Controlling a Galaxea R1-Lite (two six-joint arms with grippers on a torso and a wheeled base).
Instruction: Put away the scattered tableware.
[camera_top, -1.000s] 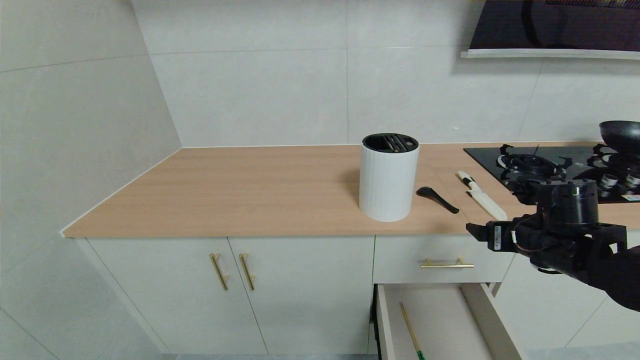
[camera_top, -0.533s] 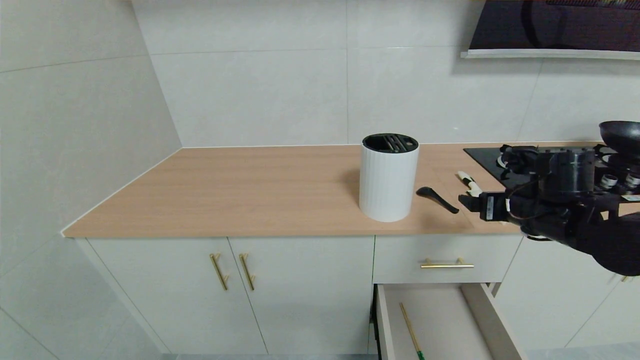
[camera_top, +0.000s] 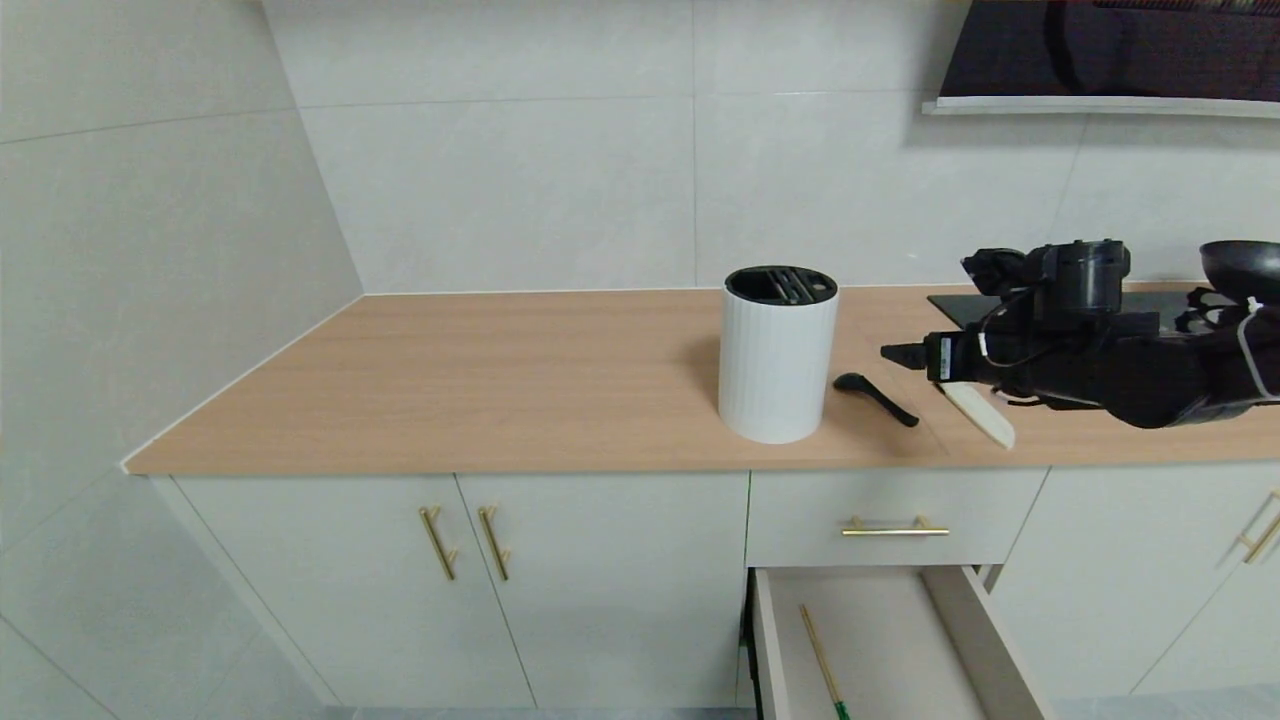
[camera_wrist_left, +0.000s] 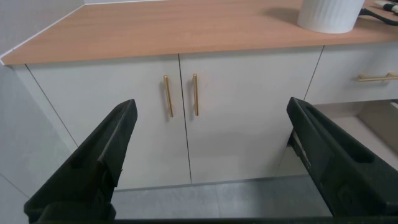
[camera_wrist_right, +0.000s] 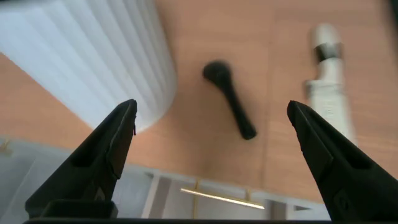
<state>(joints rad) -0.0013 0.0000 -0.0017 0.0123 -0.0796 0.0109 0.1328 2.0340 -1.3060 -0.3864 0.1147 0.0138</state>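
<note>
Tableware check: which items lie on the countertop (camera_top: 500, 380)? (Operator)

Two items. Item 1: a black spoon (camera_top: 875, 397) lying flat just to the right of the white ribbed holder (camera_top: 777, 360), close to it but apart. Item 2: a white knife (camera_top: 980, 415) lying flat further right, near the front edge. (Technician)

Describe each item. (Operator)

The spoon (camera_wrist_right: 229, 99) is all black, with a small rounded bowl at the end nearer the holder and a slim, straight handle angled toward the front edge. The knife (camera_wrist_right: 328, 87) is long and white; the head view hides its handle end behind the right gripper (camera_top: 900, 353). The holder is a tall cylinder with a black slotted top. (Technician)

State of the right gripper? (Operator)

Fingers spread wide, holding nothing. The right gripper (camera_wrist_right: 211, 162) hangs above the countertop over the spoon and knife, touching neither. (Technician)

State of the left gripper? (Operator)

The left gripper (camera_wrist_left: 208, 162) has its fingers spread wide and holds nothing. It faces the cabinet doors (camera_wrist_left: 186, 118) below the countertop. (Technician)

Anything else? (Operator)

The lower drawer (camera_top: 960, 630) stands open with chopsticks (camera_top: 822, 660) inside (Technician)
</note>
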